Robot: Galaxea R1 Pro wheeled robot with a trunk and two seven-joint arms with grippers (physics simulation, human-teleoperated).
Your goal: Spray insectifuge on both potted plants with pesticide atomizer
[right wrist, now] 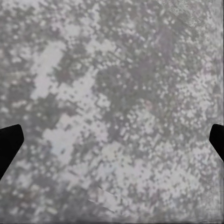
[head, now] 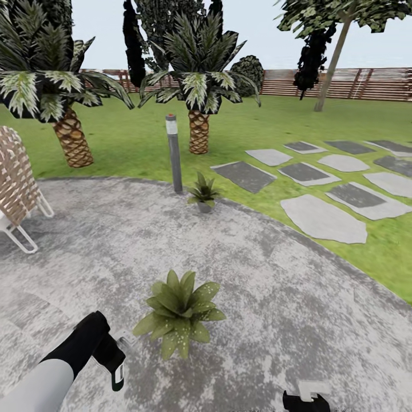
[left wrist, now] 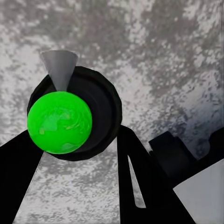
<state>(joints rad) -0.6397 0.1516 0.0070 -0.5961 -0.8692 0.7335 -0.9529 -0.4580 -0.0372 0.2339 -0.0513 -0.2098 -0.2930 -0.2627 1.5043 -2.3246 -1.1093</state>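
On the round grey patio (head: 274, 286) the near potted plant (head: 180, 312) spreads its pointed green leaves just right of my left gripper (head: 111, 355). That gripper is shut on the pesticide atomizer (head: 118, 369), a black body with a grey nozzle. In the left wrist view the atomizer (left wrist: 93, 116) appears end-on, with a green ball and a grey cone nozzle, between the black fingers of the left gripper (left wrist: 77, 156). The far potted plant (head: 203, 193) sits at the patio's edge. My right gripper (head: 306, 400) hangs low over bare paving, and the right wrist view shows the right gripper (right wrist: 112, 140) open.
A grey bollard lamp (head: 173, 151) stands right behind the far plant. A wicker chair (head: 17, 183) is at the left. Two palms (head: 198, 129) grow on the lawn, stepping stones (head: 323, 217) lie to the right, and a slat fence (head: 343, 83) closes the back.
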